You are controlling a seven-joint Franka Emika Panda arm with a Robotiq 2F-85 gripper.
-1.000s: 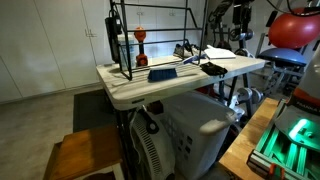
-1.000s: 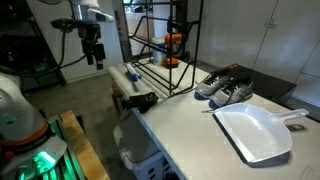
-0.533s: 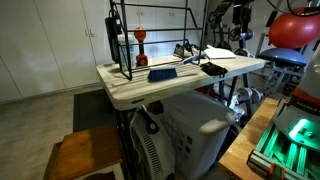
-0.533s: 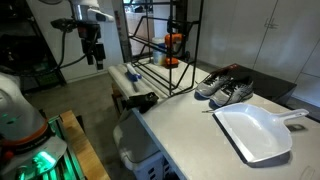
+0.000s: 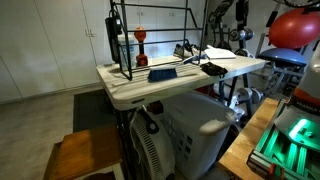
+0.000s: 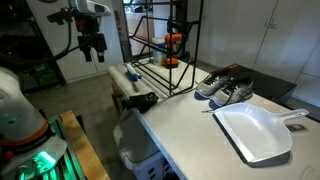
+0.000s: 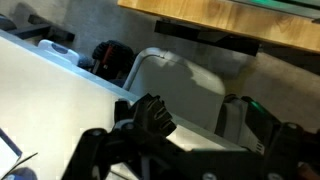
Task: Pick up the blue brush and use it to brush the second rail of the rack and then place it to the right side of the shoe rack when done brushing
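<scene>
Pick-up not begun, I judge: my gripper hangs open, empty, well off the table; the flat rectangular blue brush lies beside the tall black metal-tube shoe rack — next: swing over, descend, close.

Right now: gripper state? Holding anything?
Black gripper: open, holding nothing. The flat rectangular blue brush lies on the white table, away from it.

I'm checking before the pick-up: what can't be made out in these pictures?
- blue brush: too small in an exterior view to show its bristles; absent from the wrist view.
- shoe rack: top cut off by the exterior view's upper edge.
</scene>
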